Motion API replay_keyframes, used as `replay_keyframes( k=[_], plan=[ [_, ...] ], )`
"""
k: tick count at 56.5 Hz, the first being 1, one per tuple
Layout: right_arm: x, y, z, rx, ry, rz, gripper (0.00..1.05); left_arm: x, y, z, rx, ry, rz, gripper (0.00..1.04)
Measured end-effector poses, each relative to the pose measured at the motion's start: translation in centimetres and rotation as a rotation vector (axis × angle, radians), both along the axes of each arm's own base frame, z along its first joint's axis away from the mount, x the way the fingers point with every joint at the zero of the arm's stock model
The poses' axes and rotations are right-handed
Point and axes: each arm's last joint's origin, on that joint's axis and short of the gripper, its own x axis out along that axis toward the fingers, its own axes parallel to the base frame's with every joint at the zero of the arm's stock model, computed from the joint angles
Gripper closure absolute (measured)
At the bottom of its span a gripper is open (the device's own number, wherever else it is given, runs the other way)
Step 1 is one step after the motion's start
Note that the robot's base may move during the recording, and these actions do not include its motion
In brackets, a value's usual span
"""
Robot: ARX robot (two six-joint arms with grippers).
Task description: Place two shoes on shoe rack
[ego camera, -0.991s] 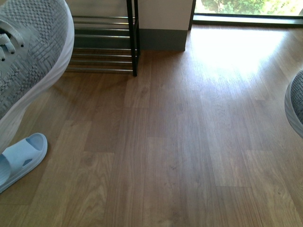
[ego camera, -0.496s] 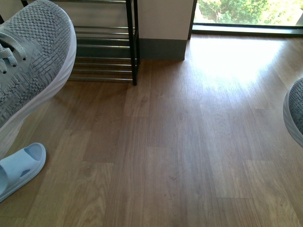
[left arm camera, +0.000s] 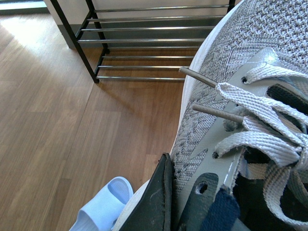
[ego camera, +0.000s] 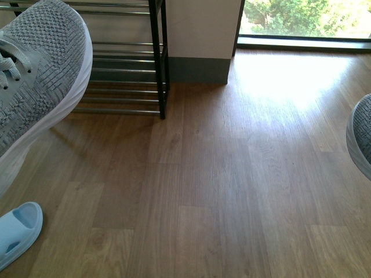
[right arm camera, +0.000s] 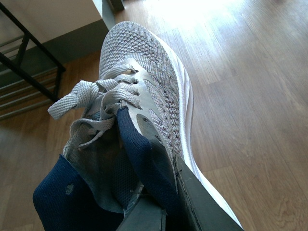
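Right gripper (right arm camera: 163, 195) clamped on grey sneaker (right arm camera: 149, 62) collar, wooden floor (right arm camera: 245, 96)

Brown wood-plank floor (ego camera: 220, 191) w/ visible board seams, cream wall (ego camera: 203, 26) at the back w/ grey-green skirting (ego camera: 200, 69) along its btm, floor-level window (ego camera: 307, 17) far right w/ dark frame (ego camera: 301, 41), green foliage (ego camera: 290, 11) outside, bright sun patch (ego camera: 278, 75) on boards below it

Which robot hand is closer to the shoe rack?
Left. The left tool, gripping one sneaker, is just in front of the shoe rack. The right tool, holding the other sneaker, is far off to the rack's right.
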Motion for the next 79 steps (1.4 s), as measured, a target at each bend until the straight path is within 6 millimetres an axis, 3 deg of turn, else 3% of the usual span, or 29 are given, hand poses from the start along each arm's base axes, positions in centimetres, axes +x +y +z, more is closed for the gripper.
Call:
replay_keyframes(
  k=[79],
  plan=[
    [0.0, -0.04, 0.04, -0.003, -0.002, -0.005, 1.04, -0.05, -0.11, -0.07, -0.003, 0.004, -0.011, 1.03]
  ],
)
